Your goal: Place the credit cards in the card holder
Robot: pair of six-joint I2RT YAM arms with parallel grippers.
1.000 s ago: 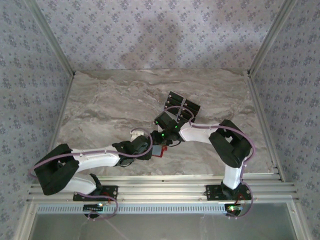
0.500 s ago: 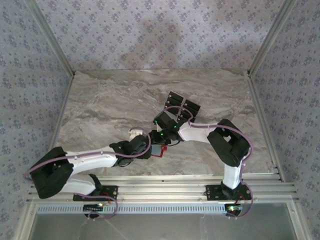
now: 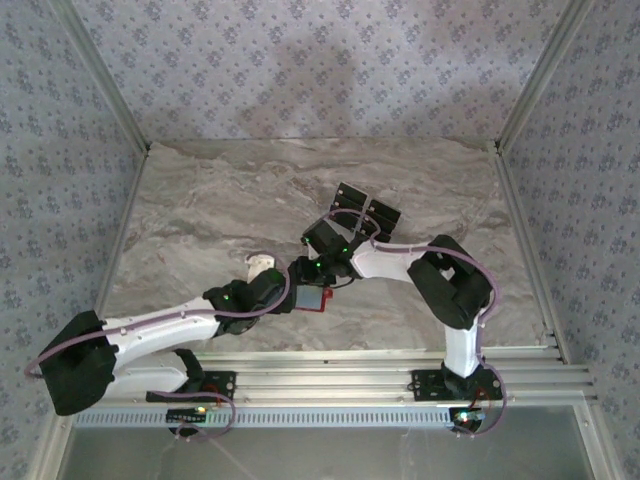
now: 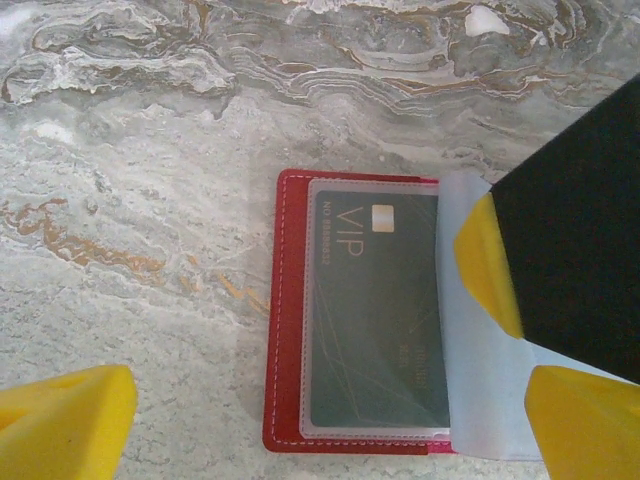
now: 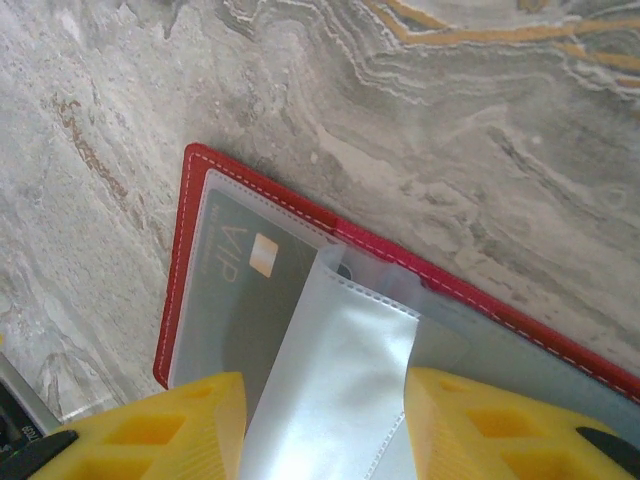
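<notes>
Card holder [image 4: 285, 330] opened on table [image 4: 130, 150]; card [image 4: 380, 310] lettered "VIP" sleeved; left claw [image 4: 320, 428] spread; right claw [image 5: 325, 425] astride flap [image 5: 330, 360], grip undetermined.

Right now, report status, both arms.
Left gripper open, empty. Right gripper astride clear sleeve. Card holder open, VIP card in. Black cards on table beyond.

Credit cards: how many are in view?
About 7. One card sits in the card holder; about six cards lie in two columns on the table beyond the right arm. More may be hidden under the arms.
</notes>
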